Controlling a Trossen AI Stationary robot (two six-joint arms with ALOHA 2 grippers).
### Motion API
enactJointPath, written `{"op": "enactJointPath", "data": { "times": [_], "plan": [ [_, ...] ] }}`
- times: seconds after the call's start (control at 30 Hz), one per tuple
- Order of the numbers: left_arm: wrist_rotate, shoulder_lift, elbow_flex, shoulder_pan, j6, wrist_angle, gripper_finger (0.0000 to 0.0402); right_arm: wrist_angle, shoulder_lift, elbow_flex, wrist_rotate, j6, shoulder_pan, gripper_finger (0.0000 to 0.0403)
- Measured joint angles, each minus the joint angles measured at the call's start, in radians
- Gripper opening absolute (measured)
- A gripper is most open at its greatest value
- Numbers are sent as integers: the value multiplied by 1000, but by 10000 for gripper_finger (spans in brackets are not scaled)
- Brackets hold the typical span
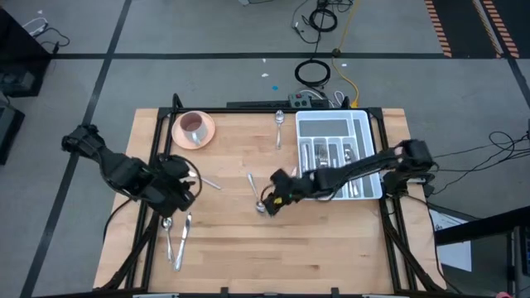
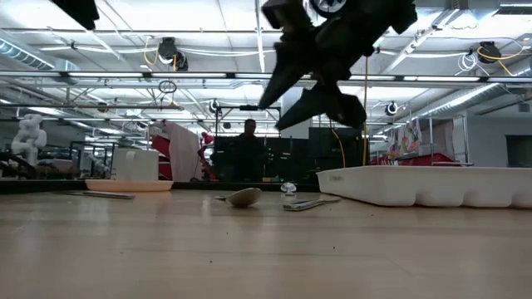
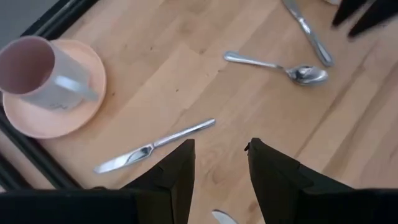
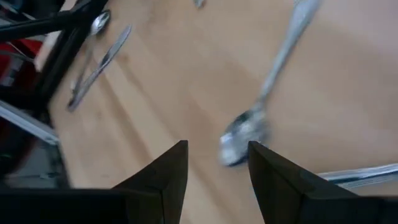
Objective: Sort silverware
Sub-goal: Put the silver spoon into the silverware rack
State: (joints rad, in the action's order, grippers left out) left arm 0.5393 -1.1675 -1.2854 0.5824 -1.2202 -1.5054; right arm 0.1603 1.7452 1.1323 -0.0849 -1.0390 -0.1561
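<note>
My right gripper hangs open above the table's middle, clear of the wood. Its fingers point down at a silver spoon lying flat, with a knife beside it. My left gripper is open near the left edge, above another knife. More silverware lies by the near left corner. One spoon lies near the far edge. Several pieces lie in the white tray.
A pink saucer with a cup stands at the far left corner. The white tray fills the far right part of the table. Bare wood lies along the near edge and near right. A person stands in the room beyond.
</note>
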Motion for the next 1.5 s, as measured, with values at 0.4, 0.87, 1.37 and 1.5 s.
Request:
{"op": "enactJointPath", "data": {
  "times": [0.4, 0.87, 1.37, 1.5],
  "plan": [
    [9, 49, 0, 10, 256, -4, 153, 56, 223, 180, -147, -275, -95, 155],
    [42, 49, 0, 10, 373, -4, 153, 258, 217, 204, -231, -557, -169, 155],
    [49, 50, 0, 10, 398, -13, 153, 172, 298, 204, -248, -582, -152, 155],
    [58, 50, 0, 10, 399, -29, 153, 112, 341, 203, -248, -591, -145, 155]
  ]
}}
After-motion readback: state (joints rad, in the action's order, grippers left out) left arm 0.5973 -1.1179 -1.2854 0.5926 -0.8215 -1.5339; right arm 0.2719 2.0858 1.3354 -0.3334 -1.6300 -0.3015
